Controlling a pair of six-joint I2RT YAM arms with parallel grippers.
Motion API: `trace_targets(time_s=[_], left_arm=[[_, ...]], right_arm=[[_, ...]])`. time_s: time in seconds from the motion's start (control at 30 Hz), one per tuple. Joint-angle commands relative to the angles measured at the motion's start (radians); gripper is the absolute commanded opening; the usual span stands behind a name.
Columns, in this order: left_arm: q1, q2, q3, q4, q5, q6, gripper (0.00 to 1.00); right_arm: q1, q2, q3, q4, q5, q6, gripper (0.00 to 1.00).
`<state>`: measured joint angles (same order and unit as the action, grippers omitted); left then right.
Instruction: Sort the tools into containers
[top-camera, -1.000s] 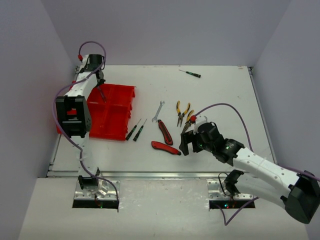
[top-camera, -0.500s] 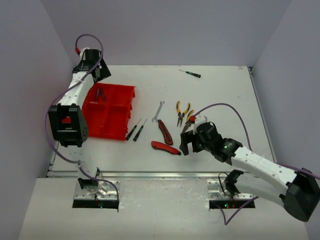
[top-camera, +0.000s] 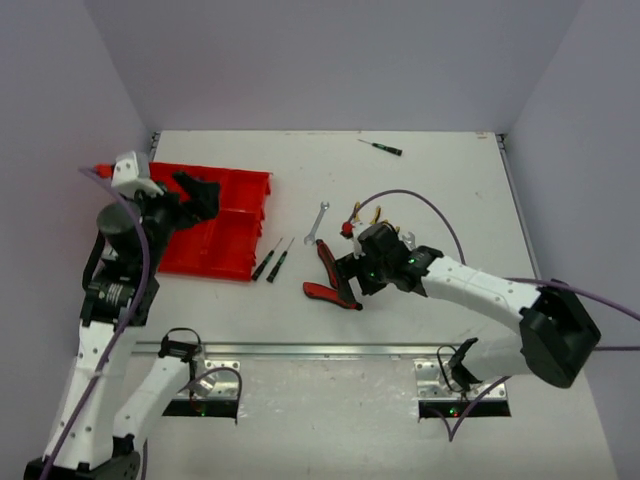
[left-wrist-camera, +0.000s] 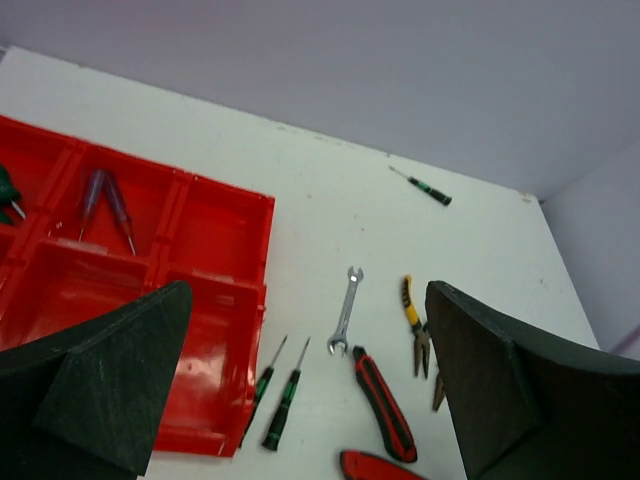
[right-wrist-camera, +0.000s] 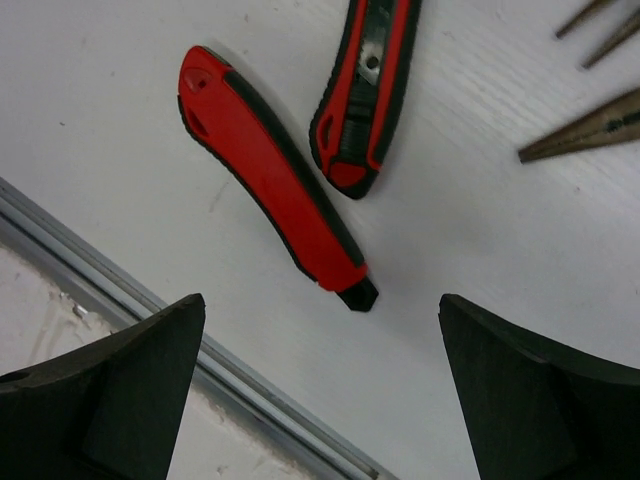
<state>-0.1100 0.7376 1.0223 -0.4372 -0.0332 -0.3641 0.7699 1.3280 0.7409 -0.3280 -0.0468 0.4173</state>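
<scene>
The red tray (top-camera: 225, 240) lies at the left of the table. My left gripper (top-camera: 197, 192) hangs open and empty above it. In the left wrist view the tray (left-wrist-camera: 215, 300) holds two dark-handled screwdrivers (left-wrist-camera: 106, 206) in a far compartment, and a green-handled tool (left-wrist-camera: 6, 195) shows at the frame's left edge. Right of the tray lie two green-black screwdrivers (top-camera: 272, 261), a silver wrench (top-camera: 317, 222) and two red-black utility knives (top-camera: 328, 262). My right gripper (right-wrist-camera: 320, 310) is open just above the nearer knife (right-wrist-camera: 270, 180), touching nothing. Yellow pliers (left-wrist-camera: 414, 318) lie beyond.
One more screwdriver (top-camera: 381, 147) lies alone near the table's far edge. A metal rail (right-wrist-camera: 200, 350) marks the table's near edge, close under my right gripper. Grey walls enclose the table on three sides. The right arm's cable (top-camera: 400, 195) arches over the pliers.
My left gripper opened, left a dark-handled screwdriver in a far tray compartment and pulled back toward the near side. My right gripper moved left, from beside the pliers to over the utility knives.
</scene>
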Motion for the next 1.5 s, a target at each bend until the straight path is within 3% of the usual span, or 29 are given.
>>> trace_targets(time_s=[0.0,0.17,0.33,0.47,0.57,0.63,0.7,0.8,0.87,0.93,1.03,1.17,1.33,1.47], left_arm=[[-0.005,-0.107,-0.209,0.01,0.092,0.053,1.0],[-0.026,-0.154,-0.238,0.006,0.082,0.055,1.0],[-0.038,-0.129,-0.249,0.008,0.104,0.053,1.0],[-0.039,-0.135,-0.263,0.026,0.147,0.045,1.0],[-0.046,-0.15,-0.265,0.025,0.137,0.042,1.0],[-0.048,-0.162,-0.266,0.027,0.13,0.039,1.0],[-0.051,-0.165,-0.266,0.028,0.13,0.037,1.0],[-0.051,-0.156,-0.268,0.023,0.197,-0.044,1.0],[-0.051,-0.151,-0.313,0.065,0.335,-0.122,1.0],[-0.052,-0.165,-0.419,0.209,0.526,-0.301,1.0],[-0.07,-0.204,-0.628,0.568,0.625,-0.573,0.99],[-0.137,-0.207,-0.721,0.814,0.584,-0.731,0.99],[-0.218,-0.156,-0.7,0.773,0.48,-0.72,1.0],[-0.325,-0.087,-0.7,0.832,0.418,-0.734,0.99]], right_arm=[[0.038,0.191,0.153,-0.129,0.041,-0.116,0.99],[0.055,0.336,0.194,-0.098,0.094,-0.149,0.98],[0.111,0.443,0.236,-0.102,0.093,-0.134,0.87],[0.139,0.465,0.206,-0.03,0.117,-0.091,0.62],[0.15,0.45,0.18,-0.004,0.139,-0.06,0.36],[0.165,0.401,0.165,0.018,0.123,-0.051,0.12],[0.172,0.354,0.149,0.024,0.114,-0.041,0.06],[0.175,0.232,0.127,0.021,0.064,-0.028,0.01],[0.175,0.159,0.112,0.025,0.014,-0.022,0.03],[0.175,0.038,0.094,0.053,-0.037,-0.007,0.04],[0.175,-0.056,0.092,0.095,-0.044,0.041,0.01],[0.175,-0.086,0.111,0.123,-0.02,0.095,0.0],[0.175,-0.138,0.104,0.21,-0.041,0.135,0.0],[0.175,-0.14,0.123,0.24,-0.088,0.14,0.0]])
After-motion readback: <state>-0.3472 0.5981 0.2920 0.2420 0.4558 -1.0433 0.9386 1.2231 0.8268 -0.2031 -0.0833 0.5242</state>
